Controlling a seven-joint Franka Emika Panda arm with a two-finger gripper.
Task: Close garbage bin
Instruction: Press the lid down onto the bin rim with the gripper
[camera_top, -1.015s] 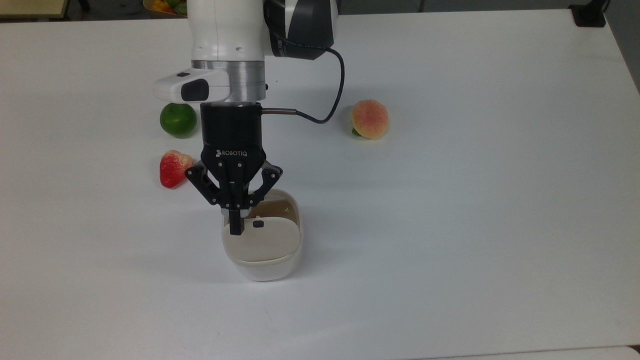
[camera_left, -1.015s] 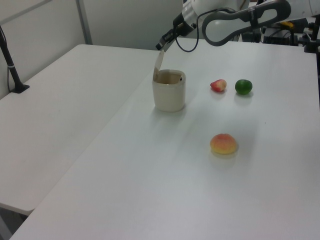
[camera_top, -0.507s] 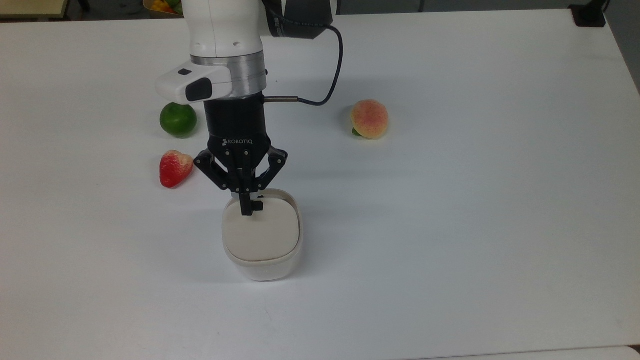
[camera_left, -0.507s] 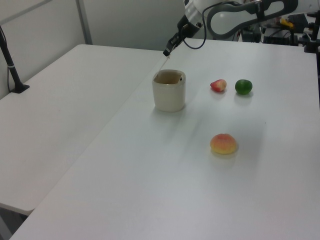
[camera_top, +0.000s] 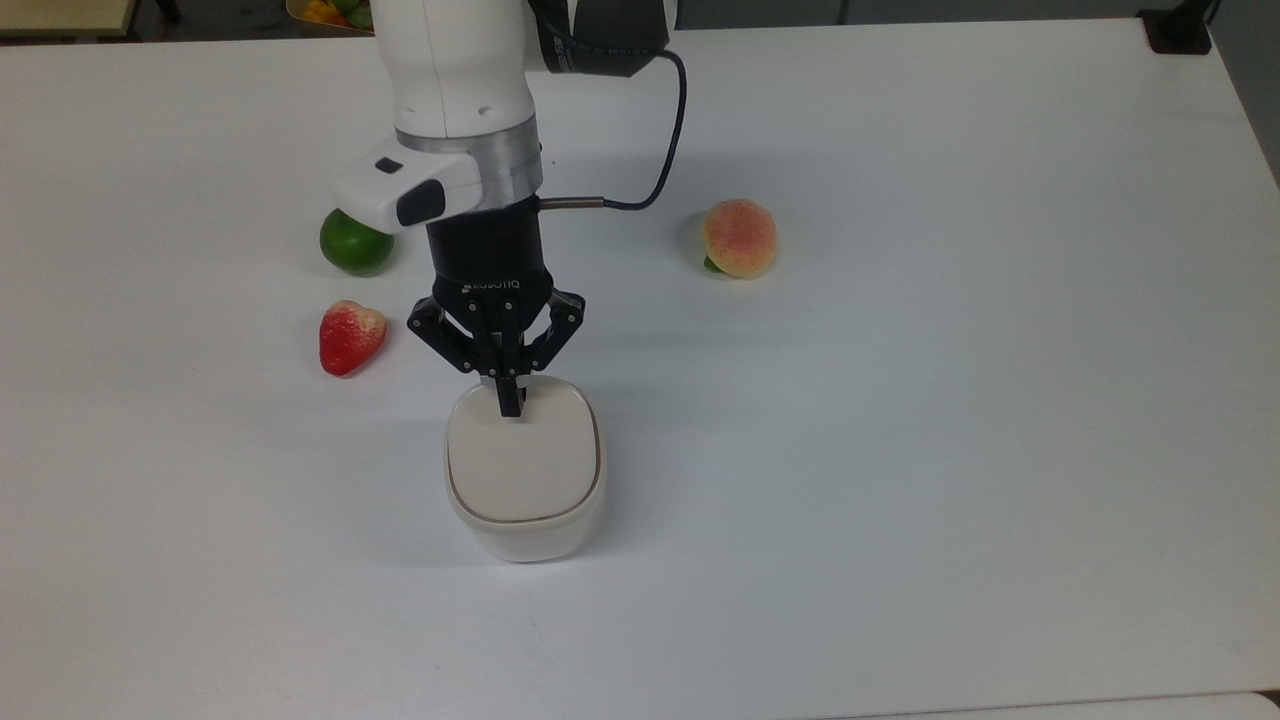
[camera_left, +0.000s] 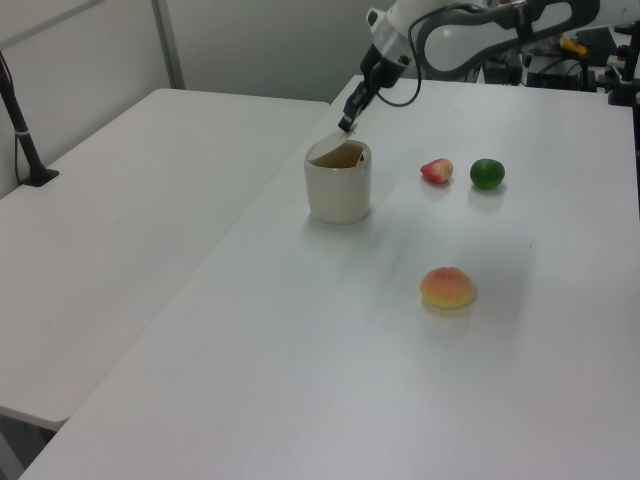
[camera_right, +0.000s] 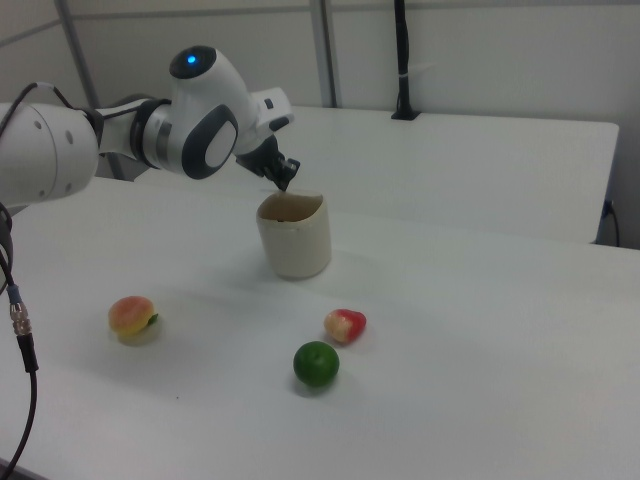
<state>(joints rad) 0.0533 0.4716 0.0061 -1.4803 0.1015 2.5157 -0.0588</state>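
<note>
On the worktop (camera_top: 900, 450), just right of the strawberry (camera_top: 349, 336), the garbage bin (camera_top: 524, 475) is getting its lid (camera_top: 522, 462) lowered: steeply raised a second ago, now partly lowered. The tool (camera_top: 510, 403), fingers pinched together, is pressing its far edge.

Lid (camera_top: 523, 464): dropped from steeply raised to partly open on the garbage bin (camera_top: 527, 532).
Hand (camera_top: 510, 403): has shifted toward the lid's far edge.
</note>
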